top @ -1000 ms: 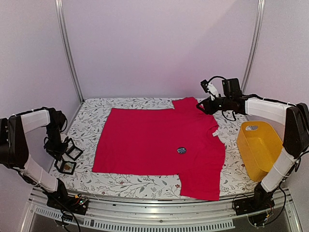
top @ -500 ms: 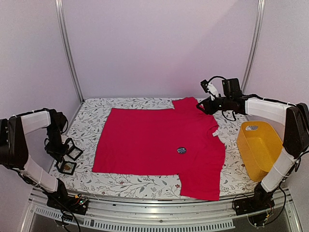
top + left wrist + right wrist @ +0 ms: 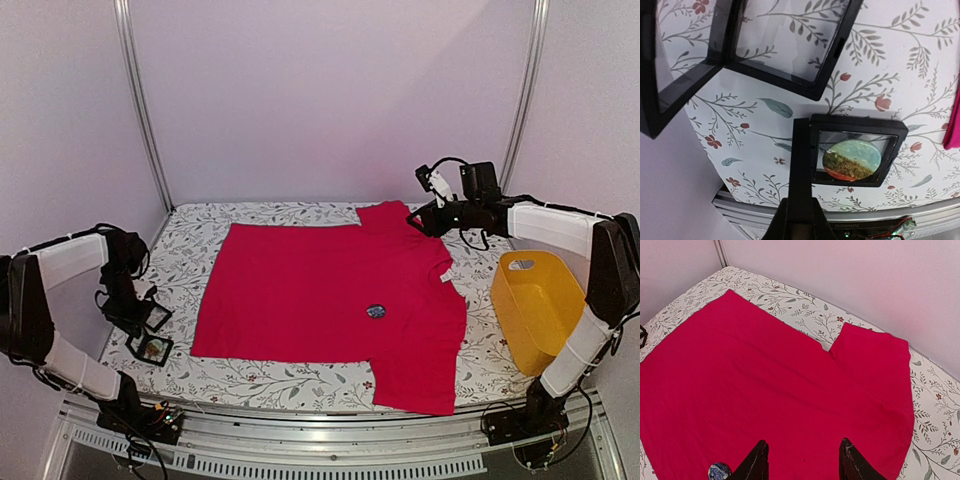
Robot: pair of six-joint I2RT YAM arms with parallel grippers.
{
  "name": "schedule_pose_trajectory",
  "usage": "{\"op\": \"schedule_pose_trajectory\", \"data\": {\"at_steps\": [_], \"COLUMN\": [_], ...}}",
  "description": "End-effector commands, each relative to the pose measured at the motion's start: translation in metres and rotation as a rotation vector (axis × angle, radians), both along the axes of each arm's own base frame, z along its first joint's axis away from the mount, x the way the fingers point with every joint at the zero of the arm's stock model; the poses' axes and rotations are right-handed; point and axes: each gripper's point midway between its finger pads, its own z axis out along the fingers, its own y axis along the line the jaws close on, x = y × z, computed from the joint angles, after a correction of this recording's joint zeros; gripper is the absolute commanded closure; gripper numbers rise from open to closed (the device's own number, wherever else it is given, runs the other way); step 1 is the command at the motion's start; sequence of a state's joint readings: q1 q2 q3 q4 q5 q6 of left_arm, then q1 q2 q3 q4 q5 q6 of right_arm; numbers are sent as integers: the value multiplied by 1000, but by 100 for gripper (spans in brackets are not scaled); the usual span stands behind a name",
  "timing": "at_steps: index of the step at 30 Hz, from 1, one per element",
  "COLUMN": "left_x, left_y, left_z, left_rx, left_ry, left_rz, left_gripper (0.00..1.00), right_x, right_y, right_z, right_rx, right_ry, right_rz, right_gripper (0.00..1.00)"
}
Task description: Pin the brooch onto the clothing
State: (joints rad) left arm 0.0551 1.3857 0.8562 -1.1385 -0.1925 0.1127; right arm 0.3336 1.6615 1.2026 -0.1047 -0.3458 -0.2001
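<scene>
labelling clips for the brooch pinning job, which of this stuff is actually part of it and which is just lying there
Part of the job:
- red T-shirt
- blue brooch sitting on the shirt
- round brooch inside the closed black box

Just lying about:
- open black box, nothing visible in it
- yellow basket
- floral tablecloth

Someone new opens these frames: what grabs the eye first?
The bright red T-shirt, spread flat across the middle of the floral tablecloth, with a small dark round brooch on its right half. Then the yellow bin at the right edge and the black display cases at the left.
</scene>
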Motion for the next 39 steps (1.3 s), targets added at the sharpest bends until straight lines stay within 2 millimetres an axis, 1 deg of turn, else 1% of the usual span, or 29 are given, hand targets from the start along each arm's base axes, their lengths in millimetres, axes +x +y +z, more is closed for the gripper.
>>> {"op": "schedule_pose_trajectory", "data": {"at_steps": [1, 5, 9, 13, 16, 18, 22, 28, 33, 37, 39], "left_x": [0, 12, 25, 34, 47, 58, 76, 107, 140, 158, 168], "left_y": [-14, -25, -26, -36, -44, -46, -38, -31, -34, -24, -19], "left_z": [-4, -3, 4, -1, -2, -1, -2, -3, 5, 8, 4], "left_rx": [-31, -23, -13, -17, -12, -4, 54, 94, 86, 109, 103], "left_ry": [30, 50, 48, 77, 85, 80, 80, 40, -33, -58, -65], "left_rz": [-58, -114, -130, -168, -189, -195, -209, -223, -256, -261, -247], "left_gripper": [100, 100, 100, 100, 100, 100, 100, 100, 100, 100, 100], "right_x": [-1, -1, 0, 0, 1, 0, 1, 2, 2, 2, 2], "right_y": [-2, -1, -1, -1, -1, -1, 0, 0, 0, -1, -1], "right_z": [7, 6, 6, 4, 4, 3, 1, -1, -4, -5, -5], "right_rx": [-1, 1, 0, -3, -2, -2, -1, -5, -8, -13, -15], "right_ry": [-18, -9, -9, -4, -4, -2, 5, 9, 15, 17, 15], "right_rz": [-4, -5, -6, -5, -4, -3, 1, -2, -3, -5, -6], "right_gripper": [54, 54, 53, 53, 53, 53, 53, 53, 53, 53, 53]}}
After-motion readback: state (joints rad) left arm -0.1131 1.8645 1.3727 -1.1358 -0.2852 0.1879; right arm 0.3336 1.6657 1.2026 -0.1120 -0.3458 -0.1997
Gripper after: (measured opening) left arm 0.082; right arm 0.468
